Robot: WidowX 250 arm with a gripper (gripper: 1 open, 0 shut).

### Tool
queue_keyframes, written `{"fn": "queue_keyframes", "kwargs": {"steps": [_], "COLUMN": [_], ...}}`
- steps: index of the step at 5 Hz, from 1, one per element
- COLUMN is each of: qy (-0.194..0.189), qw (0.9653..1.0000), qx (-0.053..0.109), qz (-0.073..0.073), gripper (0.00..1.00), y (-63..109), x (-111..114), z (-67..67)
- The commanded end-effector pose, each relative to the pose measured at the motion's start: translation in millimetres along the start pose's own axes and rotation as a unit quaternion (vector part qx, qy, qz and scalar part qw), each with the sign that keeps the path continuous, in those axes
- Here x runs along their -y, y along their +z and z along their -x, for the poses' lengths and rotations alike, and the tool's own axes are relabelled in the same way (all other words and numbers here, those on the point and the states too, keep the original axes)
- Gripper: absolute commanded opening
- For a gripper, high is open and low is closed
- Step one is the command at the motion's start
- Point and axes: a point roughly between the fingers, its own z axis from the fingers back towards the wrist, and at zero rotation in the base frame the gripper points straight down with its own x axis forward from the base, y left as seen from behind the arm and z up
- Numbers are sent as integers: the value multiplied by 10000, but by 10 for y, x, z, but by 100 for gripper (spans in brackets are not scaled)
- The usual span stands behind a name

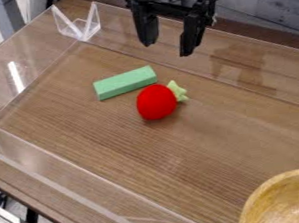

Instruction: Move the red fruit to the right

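Black end effector point(168, 39) hanging above the wooden table point(234, 125), pointed downward, two dark fingers point(145, 28) spread well apart with nothing between them, open and empty. Raised clear of the surface, up and to the right of the red fruit point(157, 102) in the picture, well apart from it and touching nothing. Red fruit resting on the wood near the middle of the table, glossy and rounded, light green leafy top turned toward the right and slightly up. Flat green block point(125, 82) lying just up and to the left of the red fruit, long side slanted, lower right corner very near the fruit; actual contact impossible to judge. Clear acrylic walls point(14, 77) standing around the table, the nearest one running left of the red fruit and along the front, with a clear triangular brace point(79, 23) at the far corner, up and to the left of the red fruit. Rim of a light wooden bowl point(290, 201) cut off at the lower right corner, well down and to the right of the red fruit, inside the clear wall.
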Motion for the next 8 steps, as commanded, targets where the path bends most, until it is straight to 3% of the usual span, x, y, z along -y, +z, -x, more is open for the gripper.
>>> {"fn": "queue_keyframes", "kwargs": {"steps": [1, 2, 3, 4, 5, 7, 8], "qy": [-188, 48, 356, 566, 672, 43, 210], "qw": [9998, 9998, 9980, 9958, 9942, 9952, 9939], "qx": [-37, 170, 526, 706, 831, 954, 1069], "qz": [-3, -19, 62, 113, 144, 201, 192], "gripper": [100, 100, 100, 100, 100, 100, 100], "y": [-98, -74, -11, 51, 48, -108, -221], "x": [-49, -441, -929, -1398, -1605, -1562, -1501], "z": [51, 84, 129, 164, 125, -50, -114]}}
